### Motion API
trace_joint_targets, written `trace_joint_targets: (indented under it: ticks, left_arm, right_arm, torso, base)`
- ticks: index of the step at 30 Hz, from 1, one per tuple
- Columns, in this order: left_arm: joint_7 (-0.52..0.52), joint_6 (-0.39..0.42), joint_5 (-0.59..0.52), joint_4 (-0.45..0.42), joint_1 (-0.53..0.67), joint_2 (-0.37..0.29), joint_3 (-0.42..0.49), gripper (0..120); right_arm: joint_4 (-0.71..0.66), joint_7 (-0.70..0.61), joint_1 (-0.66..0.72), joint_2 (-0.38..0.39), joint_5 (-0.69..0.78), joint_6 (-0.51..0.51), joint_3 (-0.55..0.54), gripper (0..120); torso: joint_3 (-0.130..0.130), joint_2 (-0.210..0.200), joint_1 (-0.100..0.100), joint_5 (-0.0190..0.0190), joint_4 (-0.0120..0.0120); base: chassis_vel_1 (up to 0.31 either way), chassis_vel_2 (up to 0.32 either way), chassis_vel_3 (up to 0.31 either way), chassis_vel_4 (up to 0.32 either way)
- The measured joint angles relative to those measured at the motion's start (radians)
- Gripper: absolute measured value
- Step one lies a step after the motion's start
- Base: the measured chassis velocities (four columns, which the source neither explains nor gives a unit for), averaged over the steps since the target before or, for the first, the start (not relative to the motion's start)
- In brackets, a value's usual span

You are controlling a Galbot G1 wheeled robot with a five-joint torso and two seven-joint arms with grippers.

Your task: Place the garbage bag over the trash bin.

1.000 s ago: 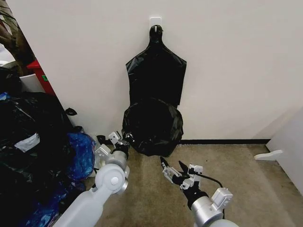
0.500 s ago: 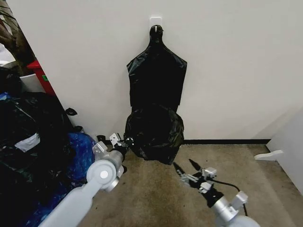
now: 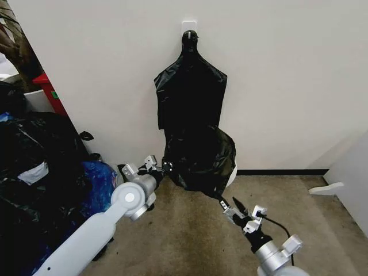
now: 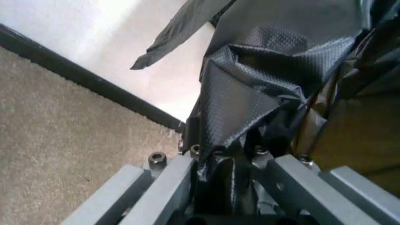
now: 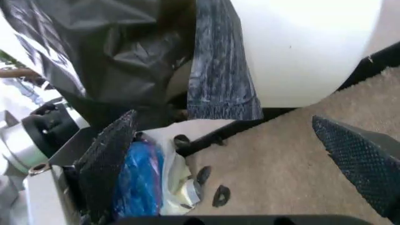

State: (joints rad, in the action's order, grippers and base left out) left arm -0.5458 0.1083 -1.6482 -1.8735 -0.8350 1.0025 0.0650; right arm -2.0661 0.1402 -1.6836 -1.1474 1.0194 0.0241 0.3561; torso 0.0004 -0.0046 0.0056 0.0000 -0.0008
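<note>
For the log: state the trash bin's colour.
Cream-white; the trash bin peeks past the garbage bag, best in right wrist view.

Even, soft indoor light falls on the white wall (image 3: 287, 75), with faint shadows beside the hanging black bags (image 3: 191, 92). Glossy highlights streak the garbage bag (image 3: 201, 158). In the wrist views, near metal blurs, and the right hand (image 5: 250, 159) fingers loom dark and soft.

Bystanders along a white wall and tan carpet

Flat black plastic bags (image 3: 190, 86) hang from a white wall hook (image 3: 189, 27). A heap of stuffed black bags (image 3: 31, 167) sits left, a shiny blue plastic bag (image 3: 98, 184) against it, a red box (image 3: 50, 92) behind. Black baseboard (image 3: 282, 172) meets beige carpet (image 3: 184, 230).
</note>
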Motion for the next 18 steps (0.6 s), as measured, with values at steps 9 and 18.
trace_joint_targets:
  ticks: [9,18]
  left_arm:
    - [-0.015,-0.005,0.007,-0.026,-0.025,0.002,-0.007,2]
    - [-0.034,-0.008,-0.006,-0.062,-0.039,0.009,-0.021,2]
  right_arm:
    - [0.070,-0.092,0.113,-0.017,0.016,-0.045,-0.018,100]
    - [0.283,-0.036,0.145,-0.015,-0.069,0.004,-0.002,100]
  torso:
    - [0.000,0.000,0.000,0.0001,0.0004]
    - [0.000,0.000,0.000,0.0004,0.0000]
  base:
    - [0.000,0.000,0.000,0.000]
    - [0.000,0.000,0.000,0.000]
